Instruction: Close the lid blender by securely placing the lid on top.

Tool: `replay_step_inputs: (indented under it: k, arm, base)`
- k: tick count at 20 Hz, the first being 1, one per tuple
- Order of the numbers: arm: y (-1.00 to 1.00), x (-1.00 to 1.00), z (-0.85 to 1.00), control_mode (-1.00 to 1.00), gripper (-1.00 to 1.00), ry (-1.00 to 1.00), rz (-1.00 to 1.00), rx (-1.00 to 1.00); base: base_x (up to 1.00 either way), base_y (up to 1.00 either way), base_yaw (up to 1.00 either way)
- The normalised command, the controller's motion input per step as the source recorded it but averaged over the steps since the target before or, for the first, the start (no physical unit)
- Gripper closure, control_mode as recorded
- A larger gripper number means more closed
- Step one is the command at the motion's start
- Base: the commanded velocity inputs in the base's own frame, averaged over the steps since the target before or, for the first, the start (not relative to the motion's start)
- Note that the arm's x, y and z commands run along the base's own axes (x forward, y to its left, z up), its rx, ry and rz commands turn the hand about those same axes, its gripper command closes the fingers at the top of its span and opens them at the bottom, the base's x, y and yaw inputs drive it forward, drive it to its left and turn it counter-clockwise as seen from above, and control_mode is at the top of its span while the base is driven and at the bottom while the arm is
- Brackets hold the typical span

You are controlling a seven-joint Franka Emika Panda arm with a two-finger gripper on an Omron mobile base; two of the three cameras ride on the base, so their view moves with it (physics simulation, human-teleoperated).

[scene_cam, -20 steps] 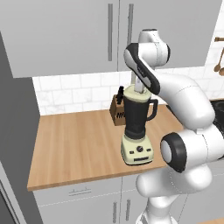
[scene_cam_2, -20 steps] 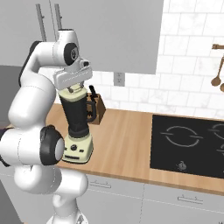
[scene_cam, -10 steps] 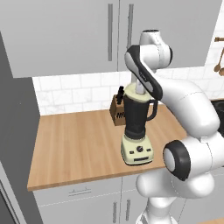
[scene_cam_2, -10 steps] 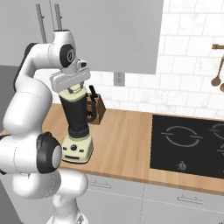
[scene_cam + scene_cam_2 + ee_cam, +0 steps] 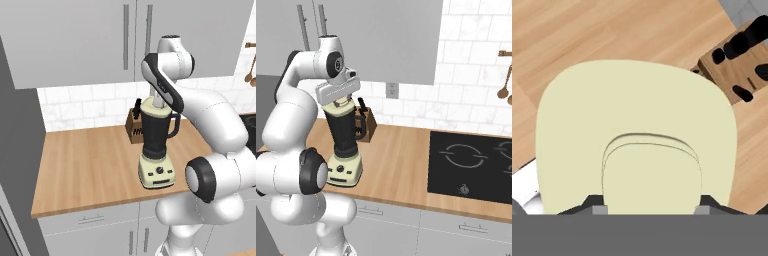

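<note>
The hand (image 5: 648,201) grips the lid (image 5: 637,132) by its knob, seemingly resting atop the blender (image 5: 156,145) on the wooden surface (image 5: 85,165), beside the knife block (image 5: 134,125).

no text, label, brand, number or sign can be read in any of the pictures. the blender (image 5: 157,150) under the gripper shows only plain black knobs on its cream base, with no marking legible. the lid (image 5: 637,135) right in front of the finger tips is bare. the knife block (image 5: 737,70) beyond it carries no lettering. the stove top (image 5: 471,165) off to the side bears only ring outlines, not characters.
</note>
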Motion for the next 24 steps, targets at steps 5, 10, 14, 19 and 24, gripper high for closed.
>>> replay_step_inputs:
  k: [5,10,14,19,24]
  arm:
    - [0.01,0.02,-0.04,-1.0,1.0,0.01,0.0,0.0]
    - [0.06,0.0,-0.19,-1.0,-1.0,0.0,0.0,0.0]
    - [0.02,0.0,-0.01,-1.0,-1.0,0.0,-0.01,0.0]
    - [0.0,0.0,0.0,-1.0,-1.0,0.0,-0.02,0.0]
    - [0.0,0.0,0.0,-1.0,-1.0,0.0,-0.02,0.0]
  base:
    - [0.0,0.0,0.0]
    - [0.0,0.0,0.0]
    - [0.0,0.0,0.0]
    - [0.0,0.0,0.0]
    - [0.0,0.0,0.0]
